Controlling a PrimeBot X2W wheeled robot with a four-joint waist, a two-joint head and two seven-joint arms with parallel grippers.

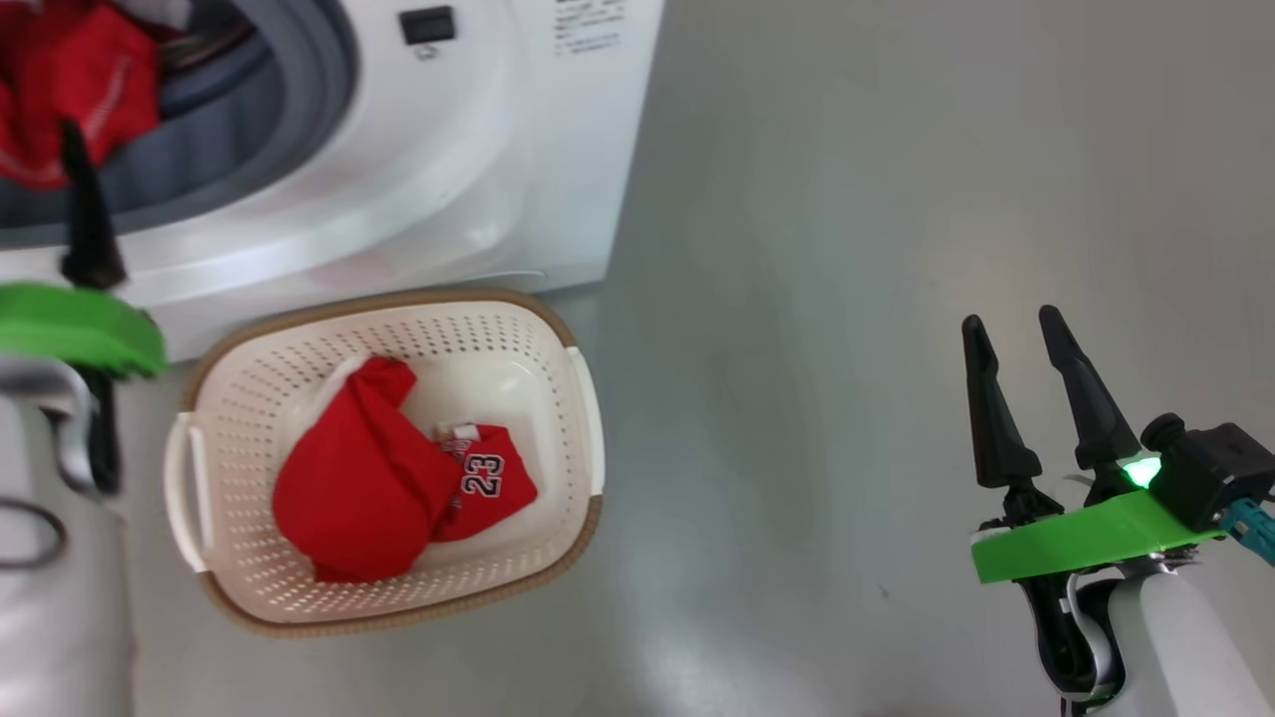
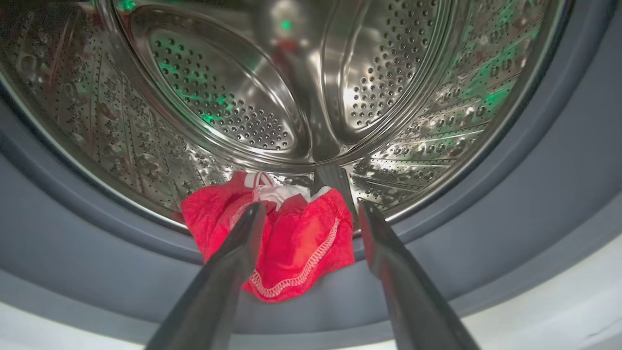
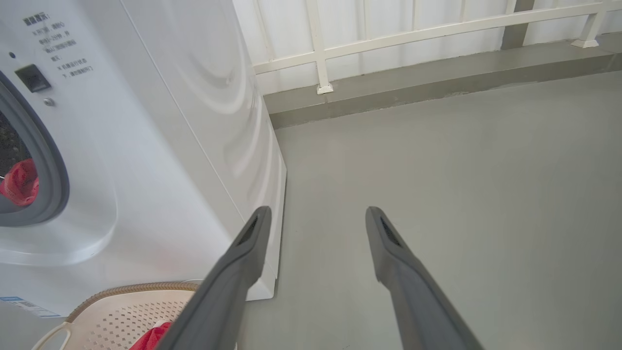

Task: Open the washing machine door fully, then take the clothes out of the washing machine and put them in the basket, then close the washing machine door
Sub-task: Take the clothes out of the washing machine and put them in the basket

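Both jaws spread (empty), crumpled red clothes (image 2: 301,243) draped over grey rubber gasket (image 2: 534,194), perforated steel drum (image 2: 218,87)

Left tool (image 2: 311,209) extended forward, jaws spread wide, right tool (image 1: 1013,324) low at side, jaws apart, empty

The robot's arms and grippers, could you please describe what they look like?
The right gripper has two long, tapered dark jaws, a bright green collar, a lit green lamp, a black box, a teal cable and a pale forearm. The left gripper has like jaws; the left collar is green too.
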